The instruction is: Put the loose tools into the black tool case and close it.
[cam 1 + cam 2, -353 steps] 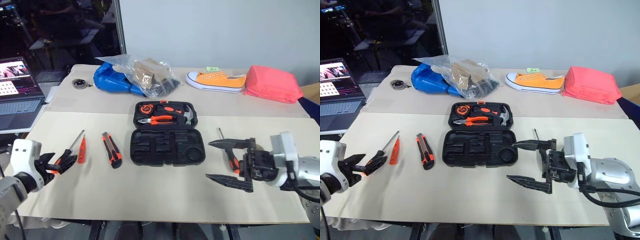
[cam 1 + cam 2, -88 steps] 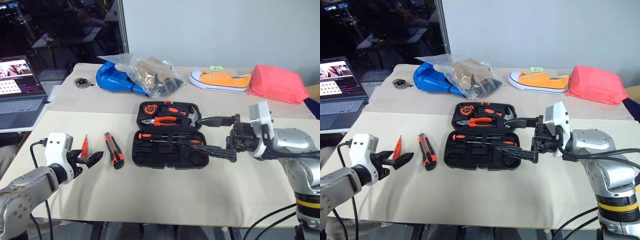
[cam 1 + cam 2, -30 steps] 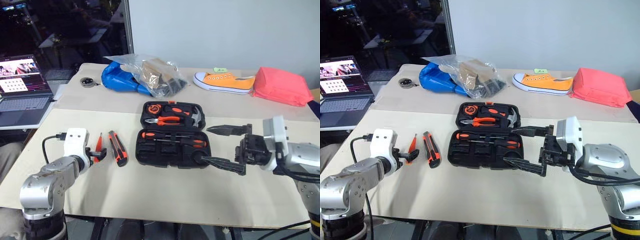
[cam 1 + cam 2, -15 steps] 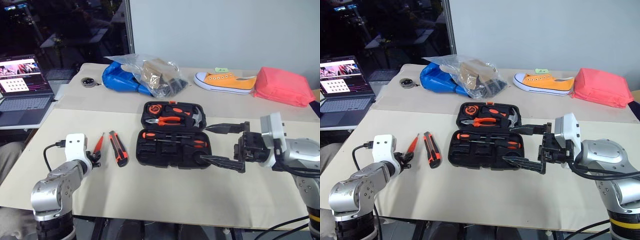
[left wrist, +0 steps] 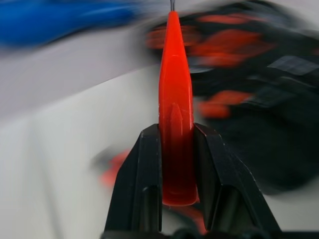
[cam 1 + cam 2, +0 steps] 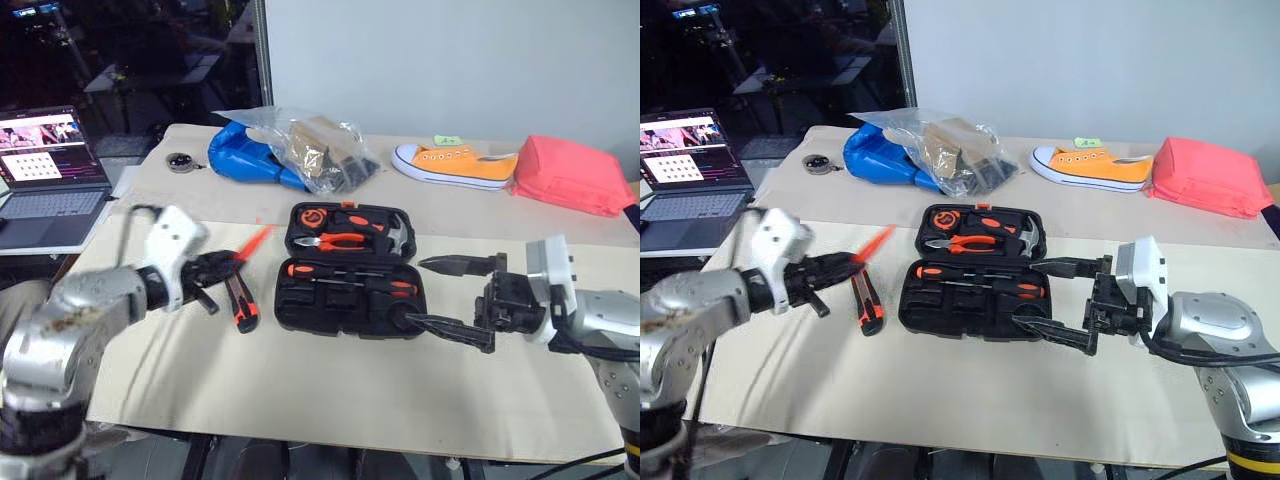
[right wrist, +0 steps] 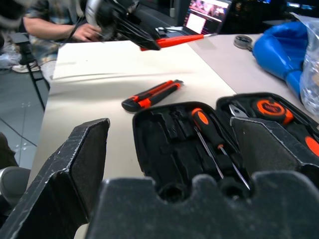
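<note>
The black tool case [image 6: 330,312] lies open mid-table, two orange-and-black screwdrivers [image 6: 350,273] lying in its near half. My left gripper [image 6: 215,268] hangs above the table left of the case, shut on the slim orange screwdriver [image 6: 255,240], whose tip points toward the case. In the left wrist view both fingers [image 5: 149,164] clamp that screwdriver [image 5: 175,99] by its handle end. The orange-and-black utility knife [image 6: 240,300] rests on the table just below that hand. My right gripper [image 6: 415,292] stands open at the case's right edge, holding nothing.
Pliers, a hammer and a tape measure fill the case's far half [image 6: 345,228]. Behind are a blue boxing glove with a clear plastic bag, an orange shoe [image 6: 455,163] and a pink pouch [image 6: 570,175]. A laptop [image 6: 45,180] sits far left; a person [image 7: 55,25] sits on the near side of it.
My left gripper has shut on the slim orange screwdriver, lifted it off the table and swung it right toward the case. The right arm has kept still.
</note>
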